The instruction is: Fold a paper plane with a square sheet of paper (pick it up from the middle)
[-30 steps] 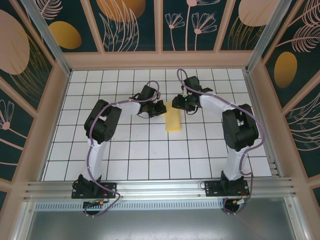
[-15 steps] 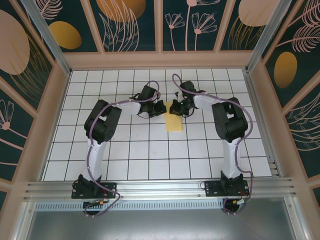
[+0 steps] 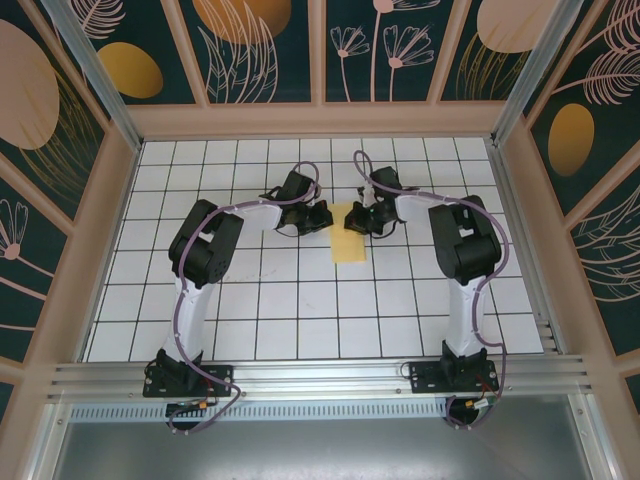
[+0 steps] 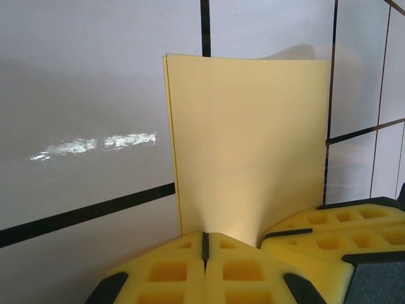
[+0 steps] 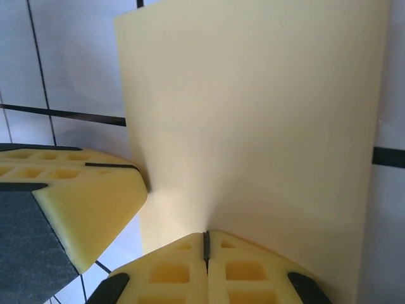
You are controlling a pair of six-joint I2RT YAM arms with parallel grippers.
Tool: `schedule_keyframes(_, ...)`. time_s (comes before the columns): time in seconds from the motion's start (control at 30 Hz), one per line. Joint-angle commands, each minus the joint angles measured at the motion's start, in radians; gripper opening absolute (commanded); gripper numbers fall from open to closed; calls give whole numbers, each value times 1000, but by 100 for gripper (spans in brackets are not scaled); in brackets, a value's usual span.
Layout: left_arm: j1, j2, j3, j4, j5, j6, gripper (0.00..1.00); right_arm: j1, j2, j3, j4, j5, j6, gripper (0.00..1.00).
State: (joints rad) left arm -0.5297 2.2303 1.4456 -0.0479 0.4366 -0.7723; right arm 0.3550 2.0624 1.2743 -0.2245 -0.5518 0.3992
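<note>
Handling of the yellow sheet (image 3: 350, 245): thin, very light, limp. Judged easy to crease, crumple or tear, and slick enough on the white grid table (image 3: 200, 300) to slide rather than lift. Already doubled over into a narrow rectangle, two layers showing along one long edge in the left wrist view. Best taken at an edge or corner with a flat pinch of soft pads, not pushed from the side. Best kept low and taut between two holds, to stop sagging or twisting.

Place: flat on the table, directly right of the left gripper (image 3: 322, 216), far end just beyond it, near end trailing back toward the arm bases.

Left gripper: fully closed, yellow foam pads (image 4: 171, 272) pressed together with only a dark slit between. Apparently nipping the sheet partway along its left long edge, the rest stretching away flat from the tips. Depth of the bite hard to confirm.

Right gripper (image 3: 358, 218): just right of the left gripper, tips nearly touching it. Likewise squeezed closed, pads (image 5: 171, 272) meeting at a slit, apparently pinching the sheet close alongside. Both holds crowded together partway along, so probably little control over the free ends.
</note>
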Motion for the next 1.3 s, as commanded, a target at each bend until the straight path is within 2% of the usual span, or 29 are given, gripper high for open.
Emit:
schedule_keyframes(0.0, 14, 135, -91, -227, -252, 1, 0, -32, -47, -96, 26, -4, 0, 7)
schedule_keyframes(0.3, 14, 136, -108, -219, -265, -5, 0, -98, -115, -260, 147, -45, 2, 6)
schedule_keyframes(0.53, 15, 137, -111, -214, -262, -8, 0, -125, -182, -278, 146, -10, 11, 6)
schedule_keyframes(0.67, 14, 136, -108, -212, -257, -4, 0, -102, -222, -221, 176, -43, 39, 6)
schedule_keyframes(1.0, 14, 133, -110, -211, -253, -8, 0, -23, -39, -73, 223, -68, 96, 0)
schedule_keyframes(1.27, 14, 135, -112, -218, -253, 2, 0, -64, -15, -155, 276, -40, 88, 0)
